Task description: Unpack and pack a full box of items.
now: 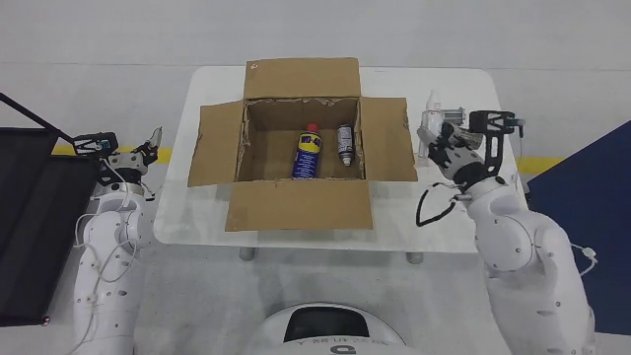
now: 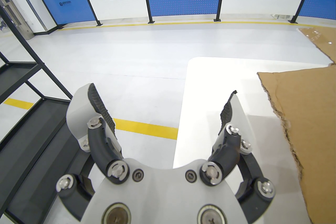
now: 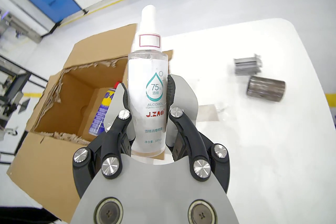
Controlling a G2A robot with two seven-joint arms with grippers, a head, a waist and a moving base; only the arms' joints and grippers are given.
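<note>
The right pincer [image 3: 148, 93] is clamping the clear alcohol spray bottle [image 3: 148, 64] around its body, the bottle's long axis running along the pincer's own, cap pointing away from the wrist. It is hanging near the table's [image 3: 236, 36] right edge, the open cardboard box [image 3: 76, 96] lying toward the table's middle. The left pincer [image 2: 162, 93] is gaping wide, empty, at the left edge.

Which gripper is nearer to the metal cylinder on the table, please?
Right. The right gripper, shut on a bottle, hangs near the cylinder over the same end of the table; the left gripper, open, is at the opposite edge, beyond the box.
</note>
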